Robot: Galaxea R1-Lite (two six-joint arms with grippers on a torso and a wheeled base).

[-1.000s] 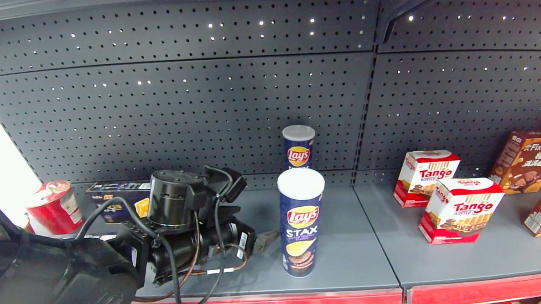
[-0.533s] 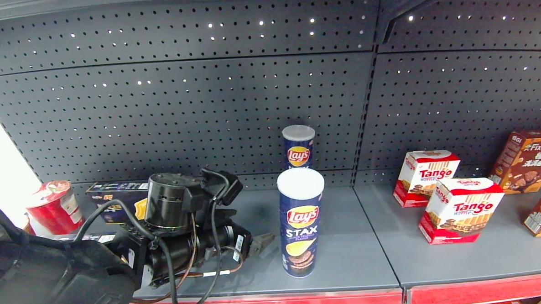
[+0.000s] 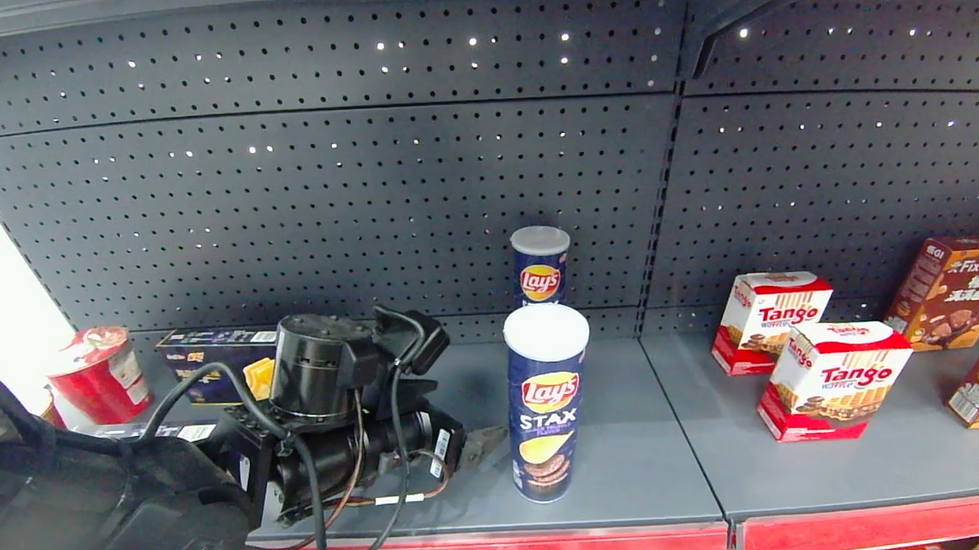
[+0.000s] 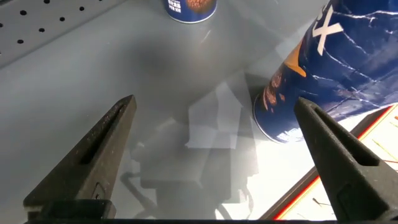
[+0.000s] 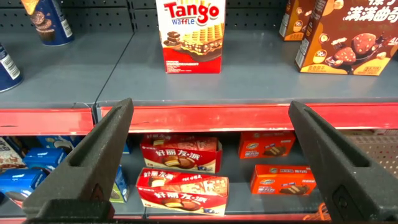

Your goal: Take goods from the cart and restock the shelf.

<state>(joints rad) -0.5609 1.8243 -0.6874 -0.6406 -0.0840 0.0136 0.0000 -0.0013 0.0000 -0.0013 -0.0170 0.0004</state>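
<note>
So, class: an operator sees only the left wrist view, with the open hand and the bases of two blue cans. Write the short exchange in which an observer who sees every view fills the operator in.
Operator: Are both cans upright and lidded?
Observer: Yes. The front can and the rear can stand upright on the shelf, each with a pale lid.
Operator: Is the right hand carrying stock?
Observer: No. It is open and empty, out in front of the shelf, facing a wafer box.
</note>
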